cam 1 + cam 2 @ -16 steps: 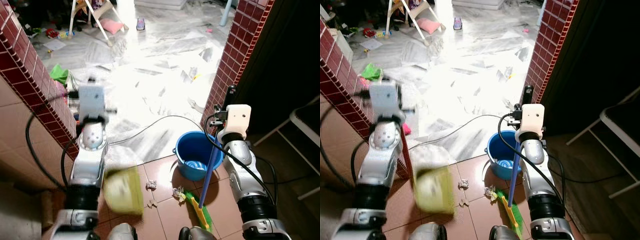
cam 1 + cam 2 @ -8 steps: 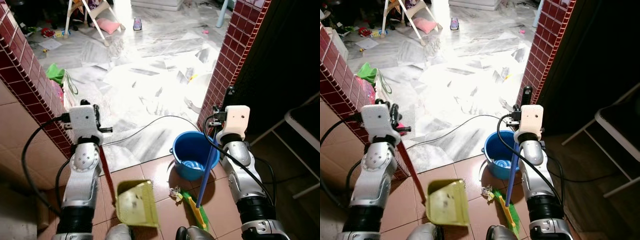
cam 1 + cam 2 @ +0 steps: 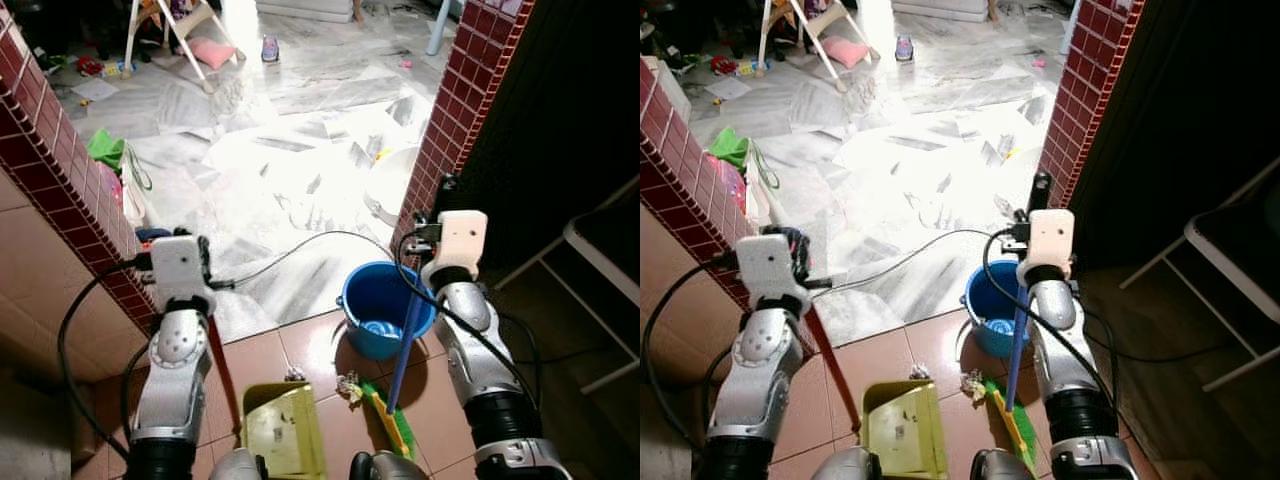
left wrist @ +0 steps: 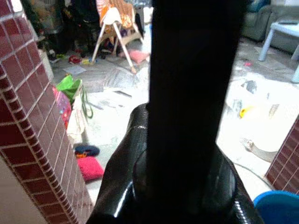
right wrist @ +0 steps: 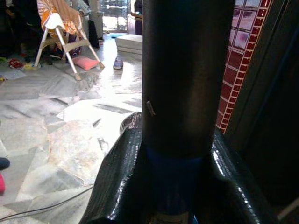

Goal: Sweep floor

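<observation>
Left gripper (image 3: pixel 790 250) fingers clamped on the dustpan handle (image 3: pixel 836 375), right gripper (image 3: pixel 1038 195) fingers on the broom handle (image 3: pixel 1014 345), bracketing the paper scraps (image 3: pixel 971 381) for sweeping.

Yellow-green dustpan (image 3: pixel 281 433) on a dark red handle (image 3: pixel 218 360), lower centre. Broom: blue stick (image 3: pixel 404 345), green-and-yellow head (image 3: pixel 396 425). Bucket (image 3: pixel 378 305) is blue. Floor tiles are terracotta (image 3: pixel 310 345) at the bottom, white-grey marble (image 3: pixel 290 140) in the upper half. Pillars (image 3: pixel 60 190) are clad in glossy dark red tile with pale grout.
</observation>
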`<state>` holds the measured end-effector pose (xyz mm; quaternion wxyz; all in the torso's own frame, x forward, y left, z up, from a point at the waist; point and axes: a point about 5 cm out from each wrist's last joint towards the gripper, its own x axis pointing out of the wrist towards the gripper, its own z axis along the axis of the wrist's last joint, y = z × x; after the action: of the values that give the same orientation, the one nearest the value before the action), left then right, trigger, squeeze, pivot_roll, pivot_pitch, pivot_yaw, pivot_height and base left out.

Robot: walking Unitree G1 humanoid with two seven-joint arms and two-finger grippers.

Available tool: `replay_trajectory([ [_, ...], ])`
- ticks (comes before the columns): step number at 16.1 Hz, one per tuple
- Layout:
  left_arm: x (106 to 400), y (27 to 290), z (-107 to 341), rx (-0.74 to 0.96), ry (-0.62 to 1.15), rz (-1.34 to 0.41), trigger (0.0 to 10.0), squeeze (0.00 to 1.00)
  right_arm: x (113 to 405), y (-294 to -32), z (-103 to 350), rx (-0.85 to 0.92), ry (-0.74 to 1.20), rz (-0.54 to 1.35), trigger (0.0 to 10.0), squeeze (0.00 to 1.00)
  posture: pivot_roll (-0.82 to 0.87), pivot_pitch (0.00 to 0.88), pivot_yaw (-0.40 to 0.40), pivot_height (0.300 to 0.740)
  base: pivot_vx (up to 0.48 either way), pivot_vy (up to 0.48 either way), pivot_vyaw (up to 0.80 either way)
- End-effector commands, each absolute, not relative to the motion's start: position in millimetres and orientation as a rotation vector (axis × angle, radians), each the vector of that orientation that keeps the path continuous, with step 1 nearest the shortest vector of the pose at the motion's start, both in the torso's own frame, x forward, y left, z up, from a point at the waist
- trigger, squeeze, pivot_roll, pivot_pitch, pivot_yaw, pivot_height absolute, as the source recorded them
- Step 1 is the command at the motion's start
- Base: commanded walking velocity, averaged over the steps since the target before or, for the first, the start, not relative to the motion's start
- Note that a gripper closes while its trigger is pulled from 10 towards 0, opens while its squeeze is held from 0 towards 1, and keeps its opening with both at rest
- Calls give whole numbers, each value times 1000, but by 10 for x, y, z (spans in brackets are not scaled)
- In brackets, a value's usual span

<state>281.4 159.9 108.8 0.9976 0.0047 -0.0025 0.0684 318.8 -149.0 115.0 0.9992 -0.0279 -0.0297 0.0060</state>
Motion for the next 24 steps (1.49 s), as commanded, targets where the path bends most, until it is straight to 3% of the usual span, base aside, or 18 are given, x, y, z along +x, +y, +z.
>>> replay_trajectory([
  [1, 2829, 1582, 1230, 17, -59, 133, 10000, 0, 3229, -1445, 1244, -58, -104, 31, 10000, 0, 8, 52, -11, 740, 0, 0, 0],
  [11, 2822, 1485, 1245, 19, -58, 117, 10000, 0, 3212, -1452, 1221, -74, -102, 45, 10000, 0, 4, 42, -14, 740, 0, 0, 118],
  [16, 2865, 1506, 1196, 84, -36, 216, 10000, 0, 3237, -1426, 1237, -46, -104, 58, 10000, 0, 3, 45, -18, 740, 0, 0, 0],
  [21, 2918, 1361, 1158, 86, -6, 186, 10000, 0, 3279, -1380, 1318, -24, -126, 87, 10000, 0, -3, 51, -18, 740, 0, 0, 0],
  [24, 2921, 1358, 1141, 88, 0, 191, 10000, 0, 3282, -1370, 1325, -19, -128, 98, 10000, 0, -8, 57, -19, 740, -299, 0, 0],
])
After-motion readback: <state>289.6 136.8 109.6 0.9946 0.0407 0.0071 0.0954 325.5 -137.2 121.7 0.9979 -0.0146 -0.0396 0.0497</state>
